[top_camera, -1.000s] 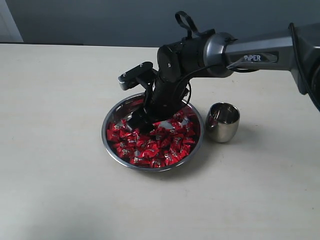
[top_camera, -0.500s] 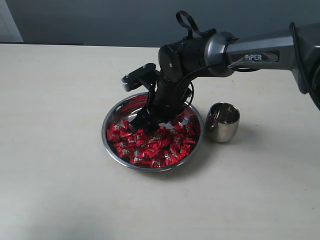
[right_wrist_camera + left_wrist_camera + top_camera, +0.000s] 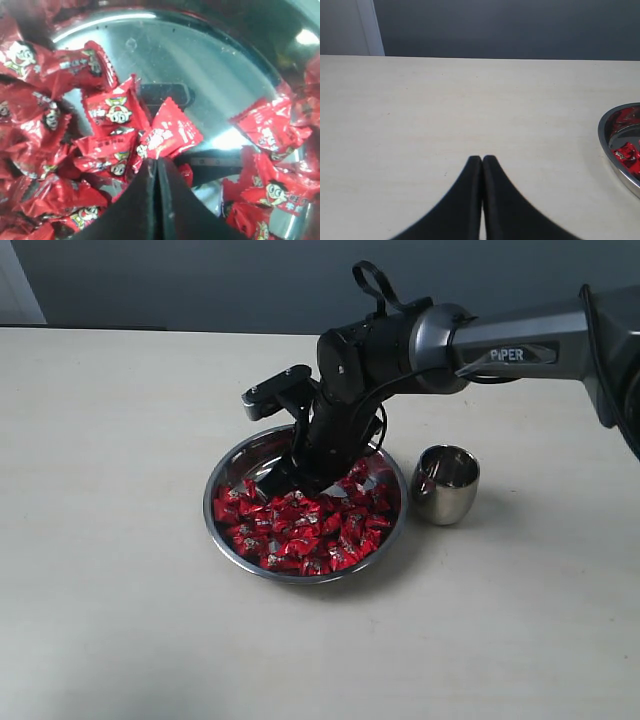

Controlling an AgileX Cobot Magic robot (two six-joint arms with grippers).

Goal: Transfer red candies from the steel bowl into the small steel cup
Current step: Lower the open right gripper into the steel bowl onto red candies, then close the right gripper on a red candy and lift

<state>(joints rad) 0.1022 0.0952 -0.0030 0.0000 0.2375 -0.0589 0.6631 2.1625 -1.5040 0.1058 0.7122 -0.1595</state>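
Observation:
The steel bowl (image 3: 209,512) sits mid-table, heaped with red candies (image 3: 305,532) on its near side. My right gripper (image 3: 286,478) reaches down into the bowl's far half. In the right wrist view this gripper (image 3: 157,161) is shut, with nothing held at the fingertips, above the bare steel floor (image 3: 200,65). The small steel cup (image 3: 446,483) stands upright just right of the bowl. My left gripper (image 3: 482,158) is shut and empty over bare table, left of the bowl's rim (image 3: 605,145).
The beige table (image 3: 120,440) stretches around the bowl on all sides. The right arm's dark body (image 3: 400,345) hangs over the bowl's far rim. A grey wall (image 3: 495,25) runs behind the table's far edge.
My right gripper has closed, staying low in the bowl's far half. The bowl and the cup have stayed put.

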